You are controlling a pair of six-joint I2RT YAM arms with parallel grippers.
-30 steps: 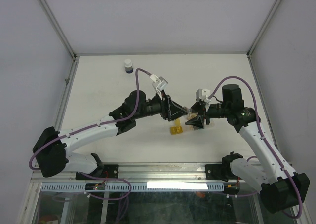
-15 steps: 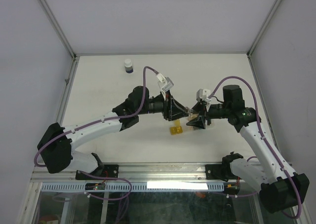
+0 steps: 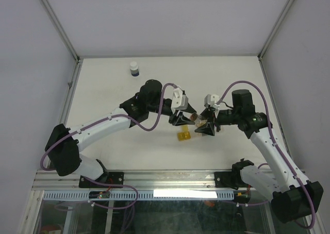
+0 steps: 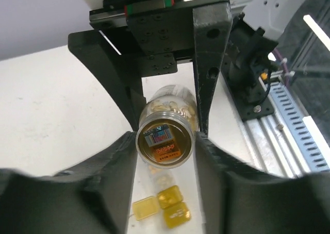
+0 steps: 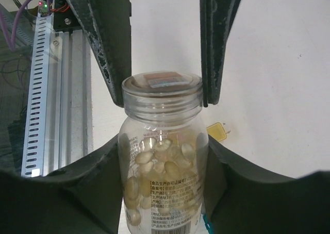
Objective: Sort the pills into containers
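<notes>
The pill bottle (image 5: 162,167) carries a pale label (image 5: 172,195) with short lines of black Chinese characters, some headed by square brackets, too small to read with certainty. Barcode stripes (image 5: 175,226) show at its lower edge. On the lid (image 4: 181,133) sits an orange and blue sticker (image 4: 164,146); its print is illegible.

Stands white and matte as a table (image 3: 103,95), edged by metal rails (image 3: 66,105) on the left, right and near sides. Carries at the far left a small white bottle (image 3: 134,68) with a dark blue band, upright and well apart from everything else. Holds near the middle, toward the near edge, a tight cluster of yellow containers (image 3: 183,136), showing in the left wrist view as three small translucent boxes (image 4: 170,197) touching or just beside one another.
</notes>
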